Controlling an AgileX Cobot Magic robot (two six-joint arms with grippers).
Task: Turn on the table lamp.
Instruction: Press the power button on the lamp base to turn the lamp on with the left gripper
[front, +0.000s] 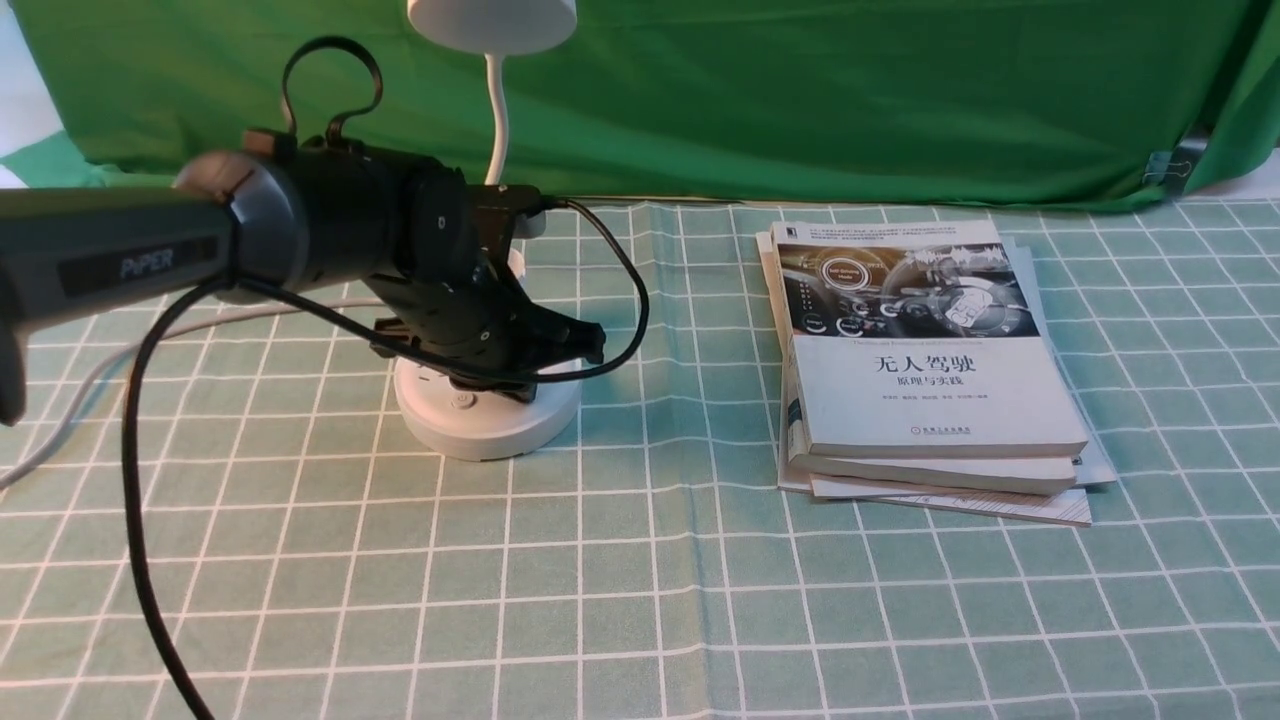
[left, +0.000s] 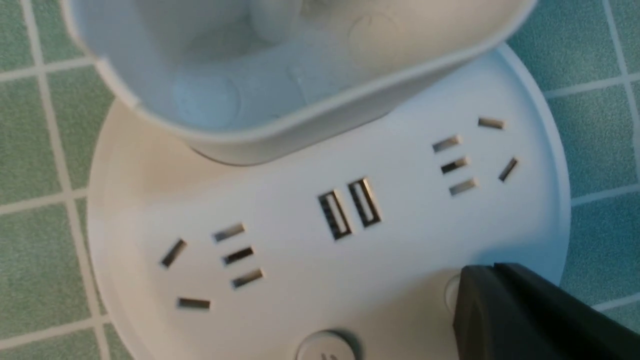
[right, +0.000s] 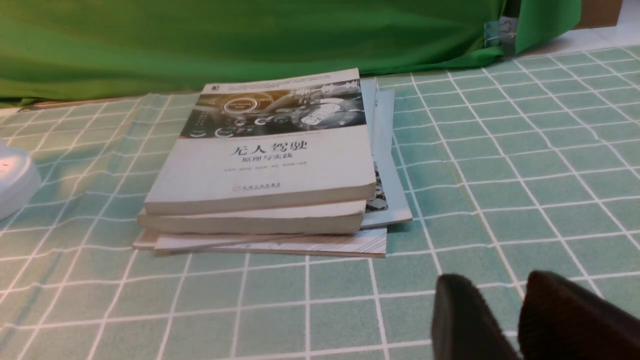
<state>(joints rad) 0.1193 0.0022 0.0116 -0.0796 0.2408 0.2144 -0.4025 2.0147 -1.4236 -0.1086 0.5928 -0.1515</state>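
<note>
The table lamp (front: 487, 420) has a smooth, satin-looking white plastic base; the tablecloth (front: 600, 580) is matt cloth. The backdrop (front: 850, 110) is creased green cloth, the books (front: 950, 390) smooth paper.

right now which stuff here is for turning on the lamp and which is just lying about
For the job:
- table lamp, with its buttons on the base
- left gripper, over the base by a button

Just lying about:
- stack of books
- green cloth backdrop
- binder clip on that cloth
</note>
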